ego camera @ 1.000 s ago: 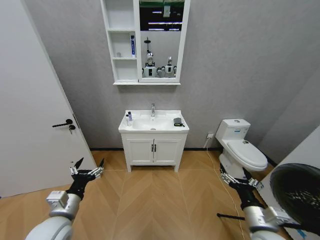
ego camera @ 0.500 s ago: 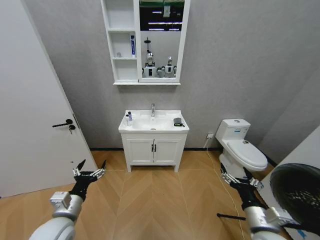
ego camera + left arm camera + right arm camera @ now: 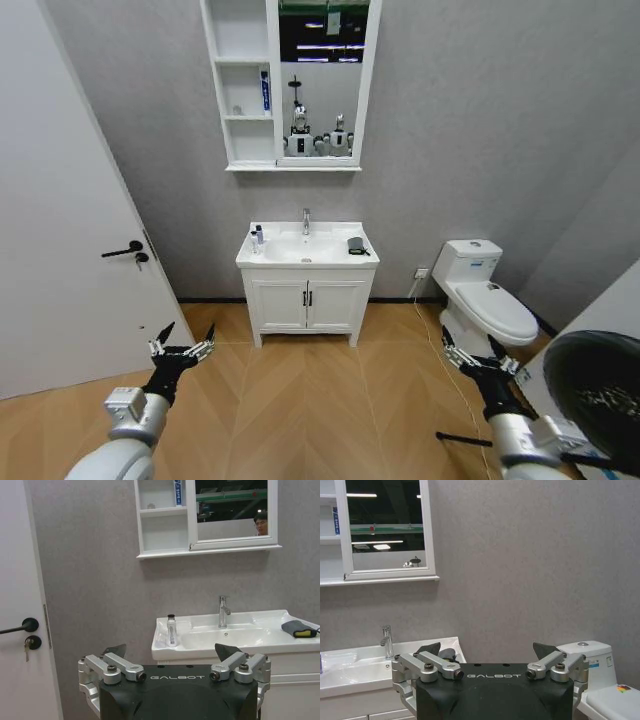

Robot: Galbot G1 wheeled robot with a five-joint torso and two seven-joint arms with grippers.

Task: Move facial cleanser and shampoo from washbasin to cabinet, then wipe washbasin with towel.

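Note:
The white washbasin (image 3: pixel 307 247) stands far ahead against the grey wall, below the white cabinet (image 3: pixel 290 85). On its left corner stands a small clear bottle (image 3: pixel 171 630) with a dark cap; I cannot tell whether it is the facial cleanser or the shampoo. A blue tube (image 3: pixel 265 90) stands on a cabinet shelf. The dark towel (image 3: pixel 355 244) lies on the basin's right end. My left gripper (image 3: pixel 187 332) and right gripper (image 3: pixel 470 345) hover open and empty over the wooden floor, far short of the basin.
A white door (image 3: pixel 60 230) with a black handle stands open on the left. A white toilet (image 3: pixel 485 300) sits to the right of the two-door vanity (image 3: pixel 307 300). A large black round object (image 3: pixel 595 385) is at the lower right.
The head view has shifted slightly. My left gripper sits a little lower and further right in it. Both grippers remain open and the things on the basin have not moved.

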